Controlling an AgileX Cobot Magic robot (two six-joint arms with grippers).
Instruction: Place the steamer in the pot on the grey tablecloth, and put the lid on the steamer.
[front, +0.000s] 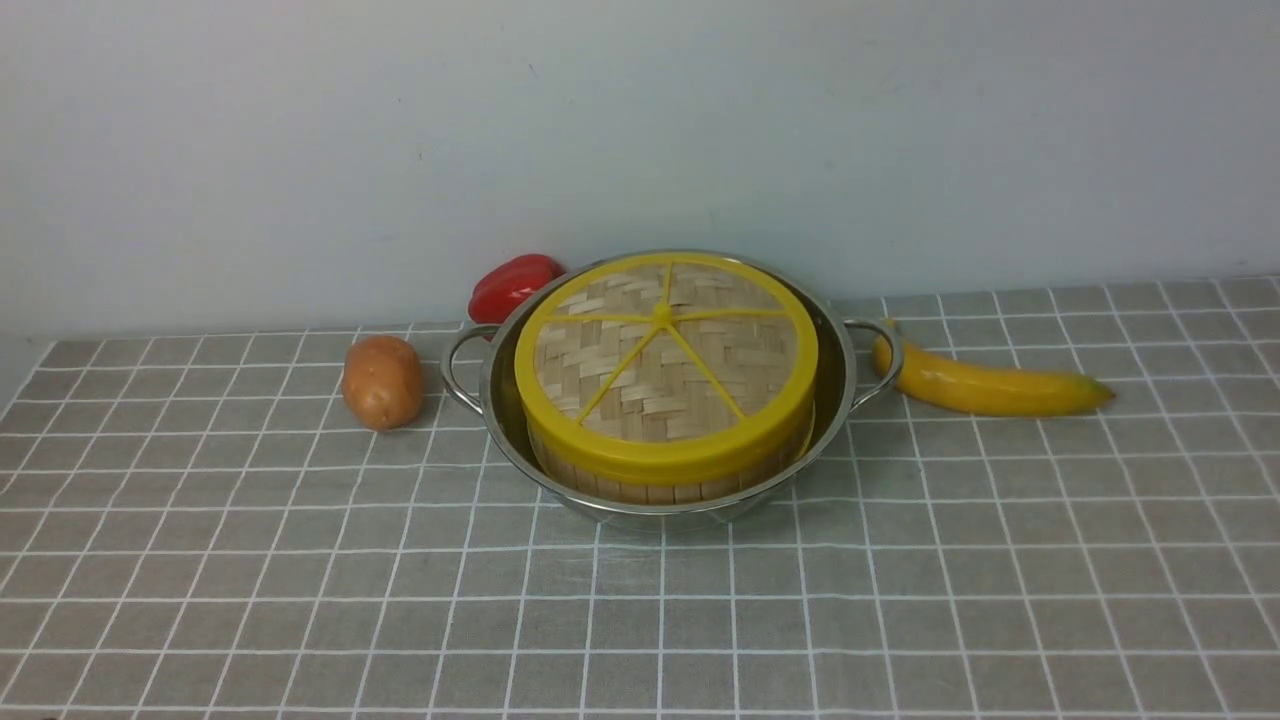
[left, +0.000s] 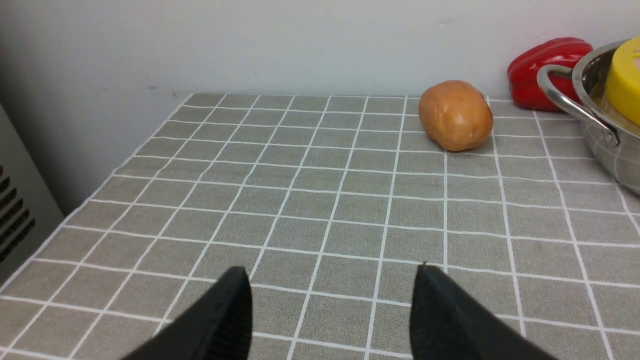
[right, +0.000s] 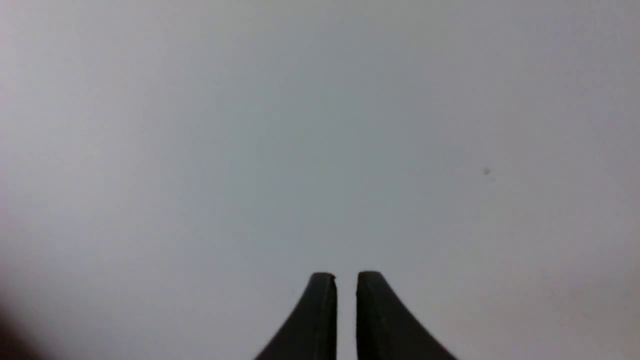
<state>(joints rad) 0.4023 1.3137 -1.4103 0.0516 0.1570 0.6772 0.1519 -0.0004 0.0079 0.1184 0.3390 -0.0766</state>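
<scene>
Covering the bench, the grey tablecloth (front: 300, 600) carries the pot (front: 835, 400) at its centre; the steamer (front: 660, 487) nests inside so the lid (front: 665, 365) caps it squarely (task apparently complete). Potato (front: 382, 381) at nine o'clock, banana (front: 990, 385) at three. Left gripper (left: 330, 310) gapes empty; right gripper (right: 346, 300) stands slightly parted, holding nothing. No writing shows.

A staged tabletop test bench dressed as a kitchen, not a lived-in one; a grey tablecloth (front: 300, 600) with white grid lines meets a bare pale wall (front: 400, 130); a potato (front: 382, 381), red pepper (front: 512, 283) and banana (front: 990, 387) lie around a steel pot (front: 836, 400); a grey vented panel (left: 20, 210) stands at the table's edge.
</scene>
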